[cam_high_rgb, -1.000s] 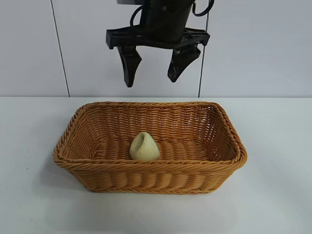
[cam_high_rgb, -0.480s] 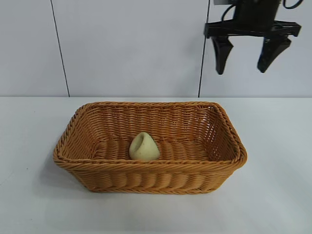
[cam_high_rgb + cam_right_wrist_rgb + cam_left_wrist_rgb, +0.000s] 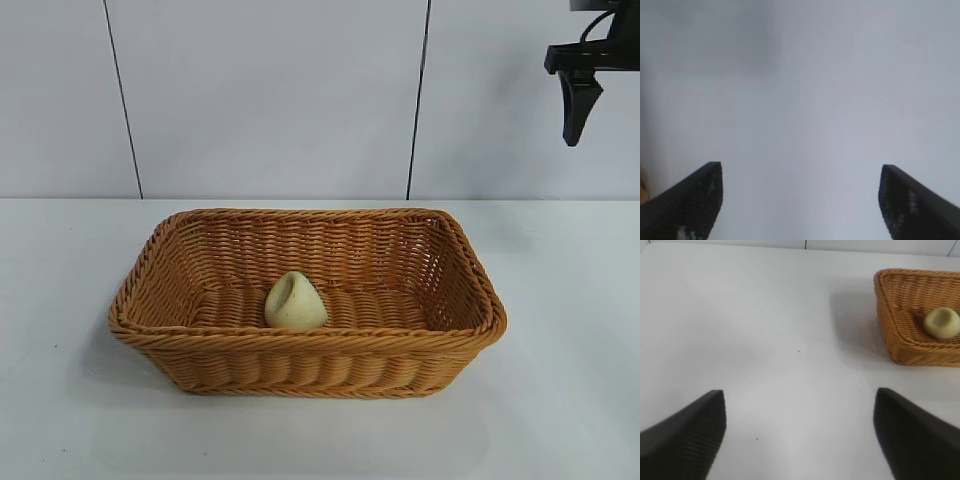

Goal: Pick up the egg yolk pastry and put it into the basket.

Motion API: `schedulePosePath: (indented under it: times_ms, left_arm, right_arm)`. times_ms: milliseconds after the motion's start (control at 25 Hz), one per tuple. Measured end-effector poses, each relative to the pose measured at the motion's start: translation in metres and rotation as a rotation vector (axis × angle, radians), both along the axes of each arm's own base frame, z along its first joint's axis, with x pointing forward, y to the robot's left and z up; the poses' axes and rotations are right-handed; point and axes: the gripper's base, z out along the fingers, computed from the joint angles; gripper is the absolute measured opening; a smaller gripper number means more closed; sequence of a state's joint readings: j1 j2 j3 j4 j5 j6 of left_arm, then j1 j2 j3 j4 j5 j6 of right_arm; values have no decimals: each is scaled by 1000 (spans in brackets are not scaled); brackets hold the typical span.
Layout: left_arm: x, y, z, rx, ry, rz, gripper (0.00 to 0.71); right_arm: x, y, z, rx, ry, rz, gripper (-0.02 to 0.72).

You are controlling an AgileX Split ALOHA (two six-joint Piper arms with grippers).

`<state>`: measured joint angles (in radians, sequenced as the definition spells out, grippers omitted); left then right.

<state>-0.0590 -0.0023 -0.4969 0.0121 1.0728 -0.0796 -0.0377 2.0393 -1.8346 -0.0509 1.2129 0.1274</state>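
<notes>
Tabletop [image 3: 60, 400]: white, matte, and it fills most of every view. A pale panelled wall [image 3: 270, 100] stands behind it, with two dark vertical seams.

Basket [image 3: 300, 365]: orange-brown wicker, rectangular, flared sides, braided rim. It sits near the middle of the tabletop in the exterior view, long side toward the camera. In the left wrist view one corner of it shows [image 3: 900, 347], well apart from that arm's fingers.

Right claw [image 3: 600, 100]: high at the exterior view's upper right edge, above the tabletop and off to the side of the basket, well clear of the rim. Only one dark finger [image 3: 578, 105] shows there, pointing down (the other is cut off by the frame edge). In the right wrist view both fingers [image 3: 687, 200] stand wide apart over bare white surface, with nothing between them.

Left claw [image 3: 799, 435]: not in the exterior view. In its own wrist view the two dark fingers spread wide over bare tabletop, empty, with the basket farther off.

Pastry [image 3: 295, 302]: small, pale yellow-green, rounded, with a dent in its upper surface. It lies on the basket floor, close to the near long wall and slightly left of centre. It is visible from the left wrist too [image 3: 942, 322], inside the basket. Neither claw touches it.
</notes>
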Motion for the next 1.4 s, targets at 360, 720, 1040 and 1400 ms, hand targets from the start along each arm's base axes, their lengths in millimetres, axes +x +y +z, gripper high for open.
schedulePosePath:
  times_ms: [360, 720, 1040, 1400]
  left_arm:
    - [0, 0, 0, 0, -1, 0, 587]
    - [0, 0, 0, 0, -2, 0, 587]
    - [0, 0, 0, 0, -2, 0, 587]
    - [0, 0, 0, 0, -2, 0, 587]
  right_arm:
    - [-63, 2, 8, 11, 81, 25, 615]
    - [-195, 11, 29, 42, 79, 45, 615]
    - [-293, 15, 29, 22, -112, 73, 615]
    - [-368, 19, 3, -3, -420, 98, 615]
